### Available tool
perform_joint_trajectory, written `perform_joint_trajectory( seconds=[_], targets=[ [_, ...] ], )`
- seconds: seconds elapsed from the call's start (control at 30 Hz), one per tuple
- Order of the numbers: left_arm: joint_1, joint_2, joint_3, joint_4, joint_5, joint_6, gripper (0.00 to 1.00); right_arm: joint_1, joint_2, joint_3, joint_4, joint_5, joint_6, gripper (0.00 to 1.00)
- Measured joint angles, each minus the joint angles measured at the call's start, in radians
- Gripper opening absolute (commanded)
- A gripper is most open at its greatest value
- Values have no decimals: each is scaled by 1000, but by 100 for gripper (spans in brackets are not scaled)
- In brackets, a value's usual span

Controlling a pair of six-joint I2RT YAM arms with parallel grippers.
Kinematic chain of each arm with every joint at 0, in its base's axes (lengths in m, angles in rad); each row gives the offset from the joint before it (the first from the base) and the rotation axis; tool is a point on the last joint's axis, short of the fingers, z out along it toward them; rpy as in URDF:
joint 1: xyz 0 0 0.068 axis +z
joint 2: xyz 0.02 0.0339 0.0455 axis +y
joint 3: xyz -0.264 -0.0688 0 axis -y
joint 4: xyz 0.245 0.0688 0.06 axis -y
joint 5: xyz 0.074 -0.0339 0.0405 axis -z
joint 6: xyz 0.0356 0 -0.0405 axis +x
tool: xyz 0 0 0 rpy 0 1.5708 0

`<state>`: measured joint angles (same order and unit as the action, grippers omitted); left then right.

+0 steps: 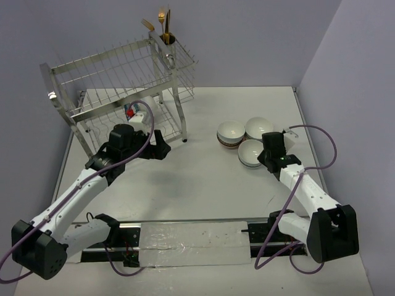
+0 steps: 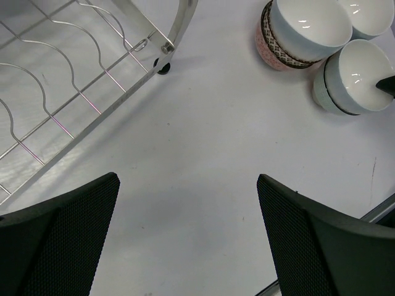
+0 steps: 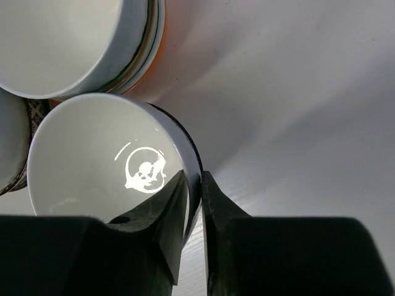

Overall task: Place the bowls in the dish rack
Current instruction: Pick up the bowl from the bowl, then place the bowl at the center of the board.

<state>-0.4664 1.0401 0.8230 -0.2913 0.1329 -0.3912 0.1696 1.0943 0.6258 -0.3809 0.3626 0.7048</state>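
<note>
Black right jaws pinch the white bowl (image 3: 92, 160) by its rim; lift straight, clearing neighbouring bowls (image 3: 55, 43); left jaws gape empty.

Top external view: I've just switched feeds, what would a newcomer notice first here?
The tall silver dish rack at the back left, with gold cutlery sticking up from its corner cup. Next, the huddle of white bowls at mid right, where the right gripper clamps the rim of the front bowl. The left gripper hangs open beside the rack.
</note>
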Motion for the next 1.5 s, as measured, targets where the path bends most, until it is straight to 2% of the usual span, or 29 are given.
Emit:
perform_joint_trajectory(
  seconds=[0.07,0.17,0.4,0.5,0.63,0.83,0.97,1.17,1.5],
  targets=[
    [0,-17,0,-3,0,23,99,0,-10,-5,-1,6,1,11],
    [0,-49,0,-2,-3,58,99,0,-45,-14,-24,15,-9,0],
    [0,-100,0,2,-6,129,99,29,-188,-6,-61,48,-57,0],
    [0,-116,0,0,-6,164,99,119,-208,29,-90,72,-92,0],
    [-2,-143,0,-4,-1,204,99,304,-188,123,-103,51,-151,0],
    [-10,-179,-10,12,25,232,99,570,40,327,-79,22,-211,0],
    [-31,-181,-24,16,31,238,99,678,245,412,-52,-34,-251,0],
    [-65,-206,-57,16,39,241,99,739,428,431,-19,-112,-314,0],
    [-179,-165,-82,18,38,211,99,750,492,427,93,-146,-364,3]
  ],
)
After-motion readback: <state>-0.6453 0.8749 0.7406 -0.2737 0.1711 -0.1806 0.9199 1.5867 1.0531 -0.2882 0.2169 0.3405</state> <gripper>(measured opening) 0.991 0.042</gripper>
